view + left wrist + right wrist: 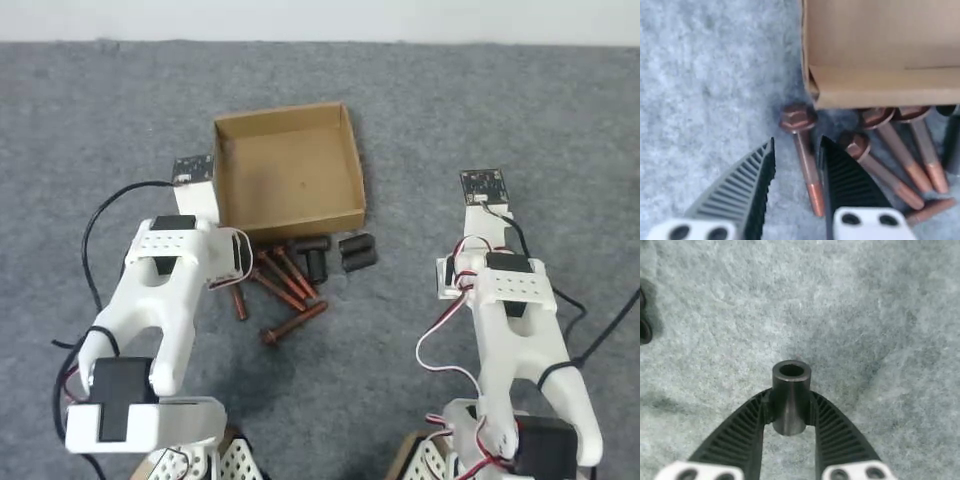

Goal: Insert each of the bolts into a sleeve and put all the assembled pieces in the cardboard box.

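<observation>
grey carpet (520, 110) covers the table, and the cardboard box (290, 170) sits open and empty toward the far side, between the two arms, so either could reach it. just in front of its near wall lie the copper-coloured bolts (283, 283) in a loose fan, with one more (295, 322) a little nearer the arms, and a few loose black sleeves (357, 251) just beside them. the left gripper (796, 150) hangs low over the end of the fan, its jaws parted and straddling a single bolt (804, 152) that lies flat on the carpet with its flanged head toward the box wall (880, 87). the shank runs close along one finger, apart from its neighbours (885, 147), which probably makes it the easiest one to lift cleanly. the jaws have not closed on it. the right gripper (790, 401) is well apart from the pile, over bare carpet, clamped on a black sleeve (791, 385). it holds the sleeve by its lower sides so that the open bore points outward past the fingertips, free to receive a shank. judging from this, no piece is assembled yet, and the step in hand is picking up the first bolt to meet the waiting sleeve.
</observation>
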Controlling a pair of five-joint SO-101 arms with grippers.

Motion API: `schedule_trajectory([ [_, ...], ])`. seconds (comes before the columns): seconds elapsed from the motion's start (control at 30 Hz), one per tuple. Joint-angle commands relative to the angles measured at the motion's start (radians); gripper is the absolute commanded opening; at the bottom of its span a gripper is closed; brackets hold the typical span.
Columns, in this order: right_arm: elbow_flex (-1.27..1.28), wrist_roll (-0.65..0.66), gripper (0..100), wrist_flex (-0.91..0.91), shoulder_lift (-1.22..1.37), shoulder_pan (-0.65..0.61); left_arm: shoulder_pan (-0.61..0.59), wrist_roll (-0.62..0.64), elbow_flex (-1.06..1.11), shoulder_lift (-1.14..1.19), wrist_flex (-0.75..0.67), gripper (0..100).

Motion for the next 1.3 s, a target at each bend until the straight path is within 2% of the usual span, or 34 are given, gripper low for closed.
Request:
schedule_trajectory([
  [0.0,-0.006,0.012,0.6,-0.016,-0.051,0.015,0.005,0.021,0.019,-0.063,0.011,14],
  [0.1,-0.006,0.012,0.6,-0.016,-0.051,0.015,0.017,0.031,0.03,-0.06,-0.031,14],
  [0.2,-0.006,0.012,0.6,-0.016,-0.051,0.015,0.025,0.107,0.021,-0.015,-0.078,14],
  [0.3,-0.006,0.012,0.6,-0.016,-0.051,0.015,0.025,0.12,-0.048,0.049,-0.049,14],
  [0.37,-0.006,0.012,0.6,-0.016,-0.051,0.015,0.023,0.12,-0.091,0.095,-0.032,13],
  [0.5,-0.006,0.012,0.6,-0.016,-0.051,0.015,0.025,0.117,-0.148,0.163,0.017,0],
  [0.7,-0.006,0.011,0.6,-0.016,-0.051,0.013,0.018,0.035,-0.159,0.167,0.038,1],
  [0.83,-0.006,0.008,0.6,-0.016,-0.056,0.012,-0.011,0.031,-0.143,0.12,0.021,1],
  [0.97,-0.009,0.002,0.9,-0.016,-0.062,-0.018,-0.058,0.029,-0.068,0.028,-0.072,1],
  [1.27,-0.12,0.002,0.9,-0.039,-0.053,-0.171,-0.069,0.028,0.119,-0.175,-0.189,1],
])
